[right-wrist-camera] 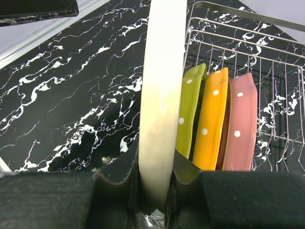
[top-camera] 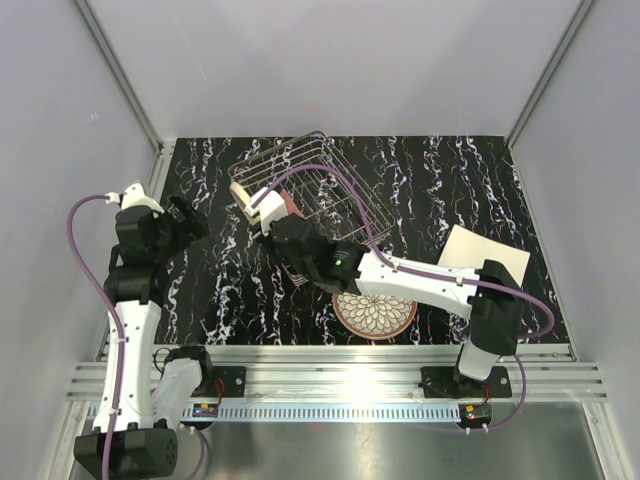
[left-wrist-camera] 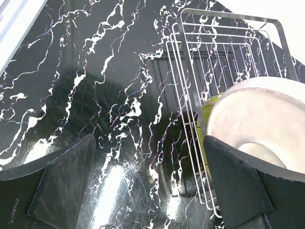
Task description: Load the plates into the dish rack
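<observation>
Rack holds three plates; we note right gripper clamping cream plate at its side, left gripper agape, petal plate unloaded.

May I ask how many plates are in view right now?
5. Lime-green plate, orange plate and pink plate stand in the dish rack; cream plate clamped in the right gripper; petal-patterned plate lies on the table. Others may be hidden.
</observation>
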You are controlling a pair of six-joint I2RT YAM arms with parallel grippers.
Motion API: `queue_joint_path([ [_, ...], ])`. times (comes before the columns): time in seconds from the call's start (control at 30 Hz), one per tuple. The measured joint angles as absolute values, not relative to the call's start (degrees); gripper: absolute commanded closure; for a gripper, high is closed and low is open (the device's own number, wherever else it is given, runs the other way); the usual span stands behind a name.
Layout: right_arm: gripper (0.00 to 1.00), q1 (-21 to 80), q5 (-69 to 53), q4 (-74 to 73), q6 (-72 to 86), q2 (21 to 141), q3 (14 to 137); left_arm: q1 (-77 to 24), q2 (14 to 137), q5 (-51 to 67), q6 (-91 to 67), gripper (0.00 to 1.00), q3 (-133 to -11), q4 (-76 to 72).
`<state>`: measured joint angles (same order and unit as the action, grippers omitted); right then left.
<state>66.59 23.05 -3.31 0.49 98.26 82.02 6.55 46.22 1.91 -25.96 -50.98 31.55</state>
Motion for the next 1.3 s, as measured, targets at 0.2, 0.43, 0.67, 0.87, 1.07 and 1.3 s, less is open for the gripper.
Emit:
queue_joint_path([
  [0.2, 1.00, 66.63, 23.51, -2.83, 0.56, 98.54, 82.02, 6.55, 46.22, 1.96, -25.96, 0.01, -50.98, 31.55],
  [0.43, 1.00, 66.70, 24.67, -2.20, 0.54, 99.81, 82.72, 6.59, 46.22, 1.98, -25.96, 0.01, -50.98, 31.55],
  [0.67, 1.00, 66.72, 25.39, -2.37, 0.49, 100.57, 83.44, 6.83, 46.22, 2.00, -25.96, 0.01, -50.98, 31.55],
  [0.87, 1.00, 66.74, 25.65, -4.32, -0.16, 101.95, 85.60, 7.05, 46.22, 2.31, -25.96, 0.01, -50.98, 31.55],
  [1.07, 1.00, 66.61, 26.00, -7.92, -0.25, 102.89, 85.86, 7.29, 46.17, 2.55, -25.96, 0.01, -50.98, 31.55],
  [1.3, 1.00, 66.43, 25.39, -9.02, 1.43, 103.33, 85.89, 7.44, 46.06, 2.70, -25.96, 0.01, -50.98, 31.55],
])
